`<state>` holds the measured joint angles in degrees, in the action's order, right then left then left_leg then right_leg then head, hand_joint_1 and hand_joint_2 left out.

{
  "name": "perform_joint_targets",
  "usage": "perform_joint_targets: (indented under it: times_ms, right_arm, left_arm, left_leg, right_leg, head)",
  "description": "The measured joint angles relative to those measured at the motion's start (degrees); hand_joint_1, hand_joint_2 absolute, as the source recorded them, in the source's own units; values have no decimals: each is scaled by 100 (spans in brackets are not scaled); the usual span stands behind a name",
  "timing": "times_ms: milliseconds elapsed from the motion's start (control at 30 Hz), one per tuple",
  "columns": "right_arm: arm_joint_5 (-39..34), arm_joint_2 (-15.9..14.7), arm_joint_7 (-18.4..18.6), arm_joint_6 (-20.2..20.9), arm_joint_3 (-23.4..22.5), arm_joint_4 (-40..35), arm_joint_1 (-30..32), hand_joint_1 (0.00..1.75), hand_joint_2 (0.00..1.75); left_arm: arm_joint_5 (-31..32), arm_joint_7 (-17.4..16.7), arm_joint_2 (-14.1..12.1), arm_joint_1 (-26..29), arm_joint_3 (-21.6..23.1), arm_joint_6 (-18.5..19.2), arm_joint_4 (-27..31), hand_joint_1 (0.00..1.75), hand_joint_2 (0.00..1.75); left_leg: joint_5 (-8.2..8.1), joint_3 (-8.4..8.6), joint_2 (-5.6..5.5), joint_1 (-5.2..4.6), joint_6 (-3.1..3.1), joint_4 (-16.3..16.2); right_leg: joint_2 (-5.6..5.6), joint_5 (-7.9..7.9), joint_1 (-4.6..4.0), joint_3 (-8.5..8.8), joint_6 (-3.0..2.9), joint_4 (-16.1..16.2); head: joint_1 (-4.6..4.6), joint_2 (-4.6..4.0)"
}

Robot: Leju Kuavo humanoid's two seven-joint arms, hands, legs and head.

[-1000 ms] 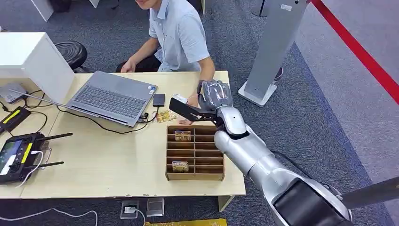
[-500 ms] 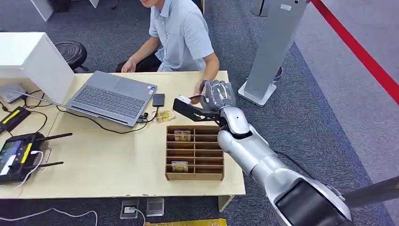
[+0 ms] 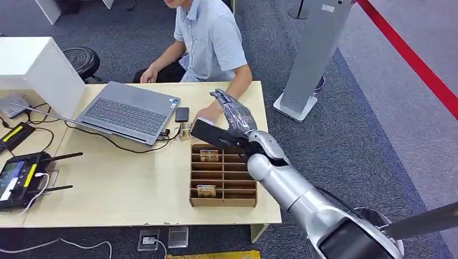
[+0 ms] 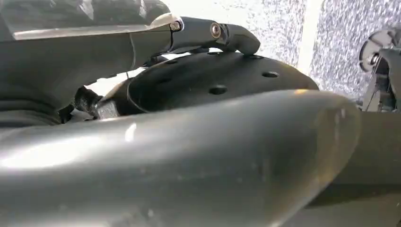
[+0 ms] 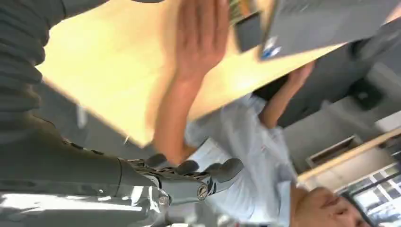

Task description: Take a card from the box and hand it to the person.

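The brown divided box sits near the table's front right, with one card in a far slot and another card in a near slot. My right hand hovers above the box's far edge, fingers spread and pointing upward with nothing between them; in the right wrist view its dark fingers are stretched out and hold nothing. The person's hand lies low over the table just left of my hand, flat in the right wrist view. My left hand hangs with a finger stretched out.
A few cards and a black phone lie beside the open laptop. The person sits behind the table. A controller rests at the left, and a grey pillar base stands right of the table.
My right hand was holding a card up to the person's hand; now its fingers have spread and tilted up without the card. The person's hand has drawn left and down toward the table.
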<state>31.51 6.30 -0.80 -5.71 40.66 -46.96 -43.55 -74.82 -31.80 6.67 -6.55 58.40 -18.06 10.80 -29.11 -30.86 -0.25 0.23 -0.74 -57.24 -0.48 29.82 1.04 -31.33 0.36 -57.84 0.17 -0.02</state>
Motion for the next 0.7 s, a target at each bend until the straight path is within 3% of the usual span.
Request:
perform_joint_targets:
  times_ms: [200,333,500,700]
  right_arm:
    - [-1642,-390,-143,526,-206,-1042,437,0,175]
    - [-2260,-790,-40,685,-374,-1816,742,0,175]
    - [-2463,-1294,253,996,-485,-2683,1120,0,175]
    - [-2397,-1847,789,1643,-507,-3525,1571,0,175]
  left_arm:
    - [-83,-105,-18,-8,2,-22,0,0,0]
    - [-177,-125,-33,-12,0,-39,0,0,0]
    - [-249,-170,-4,-43,2,-343,2,0,0]
    - [-243,-92,122,-76,2,-857,4,0,0]
  left_leg:
    - [0,1,0,-5,1,-1]
    - [-1,1,0,-7,1,-1]
    - [-1,2,1,-6,2,-1]
    - [-1,1,0,-6,2,-1]
  right_leg:
    - [-1,-1,4,1,1,2]
    - [-1,-1,6,1,1,4]
    - [0,-1,6,1,1,5]
    - [-2,-1,5,2,1,5]
  head:
    - [11,0]
    - [15,0]
    - [7,0]
    - [0,0]
